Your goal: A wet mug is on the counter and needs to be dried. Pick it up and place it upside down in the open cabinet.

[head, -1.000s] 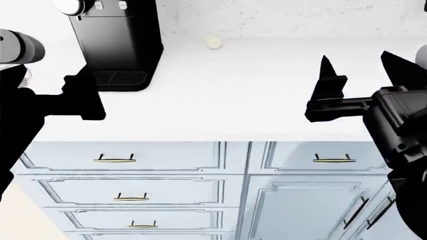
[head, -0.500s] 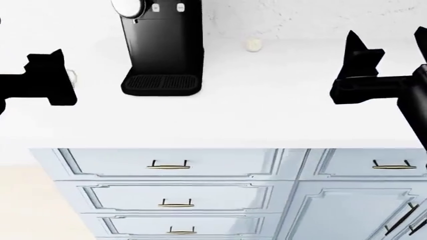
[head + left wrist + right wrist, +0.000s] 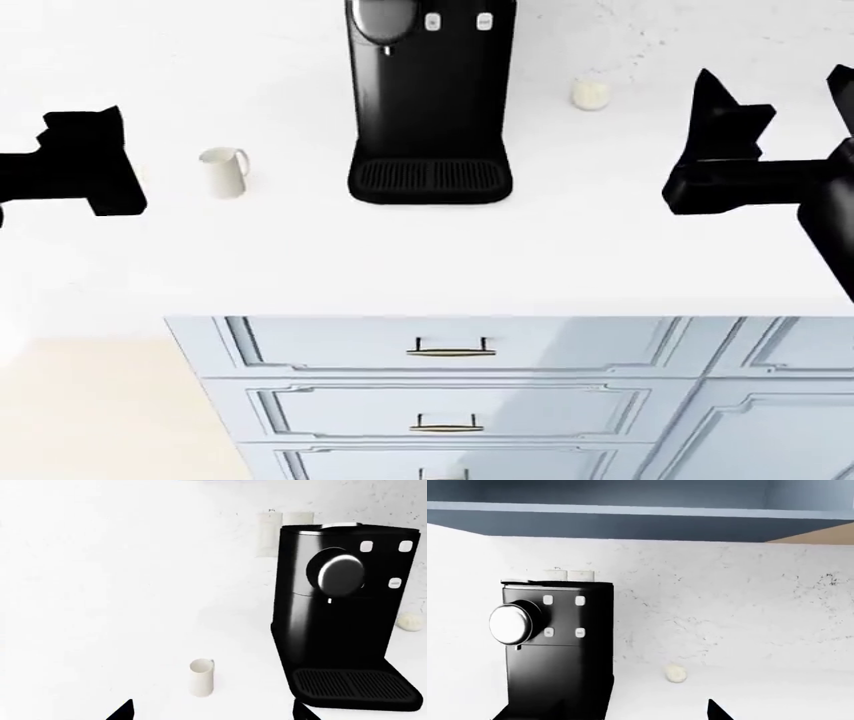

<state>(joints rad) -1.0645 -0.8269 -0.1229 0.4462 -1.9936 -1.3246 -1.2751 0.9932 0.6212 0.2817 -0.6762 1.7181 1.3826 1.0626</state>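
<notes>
The mug (image 3: 224, 172) stands upright on the white counter (image 3: 441, 250), a little to the left of the big black coffee machine (image 3: 430, 100); nothing touches it; the left gripper (image 3: 83, 165) hangs near the mug, on its left side, and holds nothing; the right gripper (image 3: 781, 95) hangs over the counter's right side with its fingers spread wide; I cannot tell if the left fingers are spread or closed; a small cream ball (image 3: 590, 94) sits by the wall.

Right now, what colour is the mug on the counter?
Plain cream-white, no pattern. The mug shows best in the head view, left of the black coffee machine.
</notes>
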